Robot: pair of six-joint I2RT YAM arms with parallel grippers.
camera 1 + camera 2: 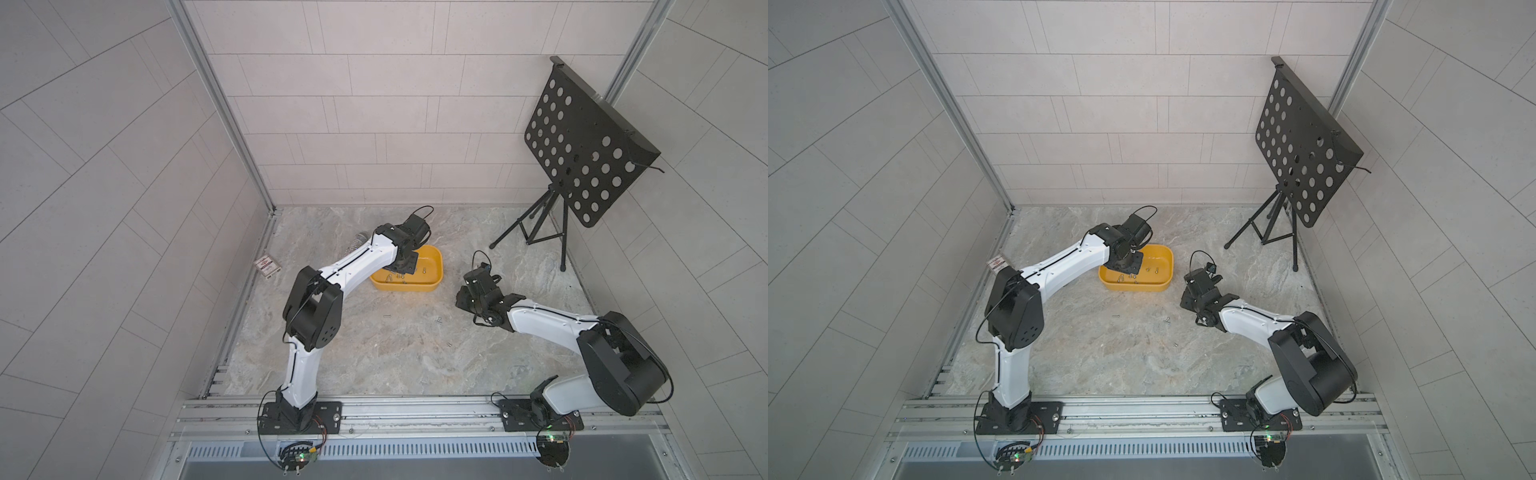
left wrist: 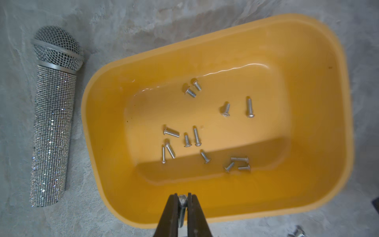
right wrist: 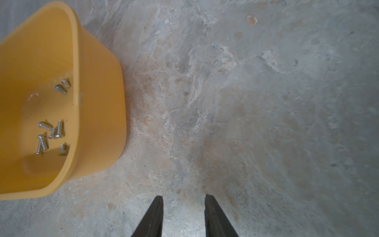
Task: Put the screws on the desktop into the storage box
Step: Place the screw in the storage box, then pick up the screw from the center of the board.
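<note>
The yellow storage box point(image 1: 432, 286) point(image 1: 1142, 286) stands on the marbled desktop point(image 1: 374, 361) towards the back. Several screws point(image 2: 196, 136) lie on its floor, also visible in the right wrist view point(image 3: 59, 129). My left gripper point(image 2: 182, 195) point(image 1: 405, 266) hangs over the box's near rim point(image 2: 346, 102), shut on one screw point(image 2: 182, 200) pinched between its fingertips. My right gripper point(image 3: 183, 197) point(image 1: 467, 297) is open above bare desktop to the right of the box point(image 3: 98, 102), with nothing between its fingers. Loose screws lie on the desktop point(image 1: 387, 316) point(image 1: 438, 320) point(image 1: 449, 344).
A glittery microphone point(image 2: 51, 123) point(image 1: 357, 245) lies just left of the box. A small red-and-white card box point(image 1: 267, 266) sits at the left wall. A black perforated music stand point(image 1: 582, 145) occupies the back right corner. Another screw point(image 2: 297, 232) lies beside the box.
</note>
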